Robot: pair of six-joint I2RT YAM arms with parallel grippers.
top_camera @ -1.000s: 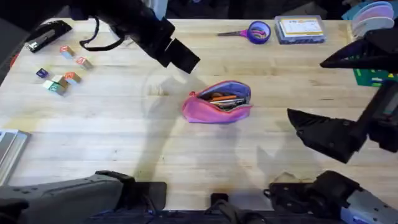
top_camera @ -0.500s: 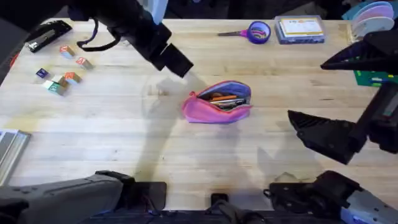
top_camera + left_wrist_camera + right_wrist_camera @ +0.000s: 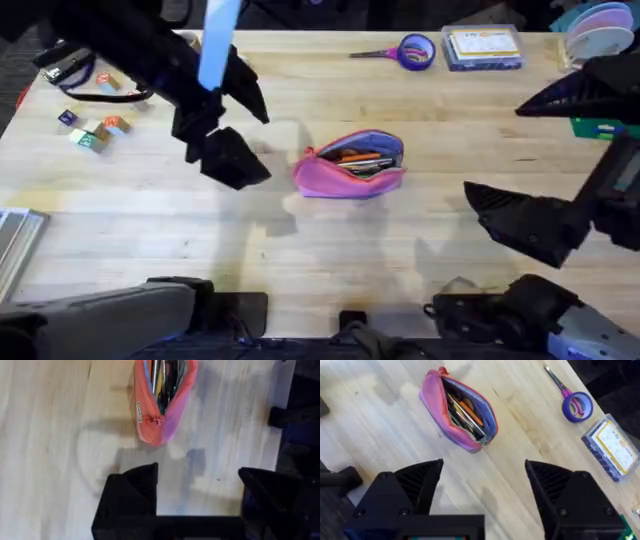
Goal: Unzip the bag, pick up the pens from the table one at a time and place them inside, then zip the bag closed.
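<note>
Overhead: wooden surface (image 3: 330, 250) – pink bag (image 3: 350, 165) lies mid-surface, zip open, pens (image 3: 357, 158) inside. Left gripper (image 3: 225, 150) hovers just beside bag's zip-pull end, fingers apart, nothing btwn them. Right gripper (image 3: 490, 205) sits well apart on other side – fingers spread, empty. Scissors (image 3: 400, 51) & clear box (image 3: 483, 47) at far edge.

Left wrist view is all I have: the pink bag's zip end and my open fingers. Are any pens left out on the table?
Observer: Overhead, none lie loose on the table; orange pens sit inside the bag.
Operator: Is the zip shut farther along?
Observer: No, the right wrist view shows the mouth gaping, purple-blue lining exposed.
Operator: Where's the other arm?
Observer: The right gripper hangs open, apart from the bag, on its right overhead.
</note>
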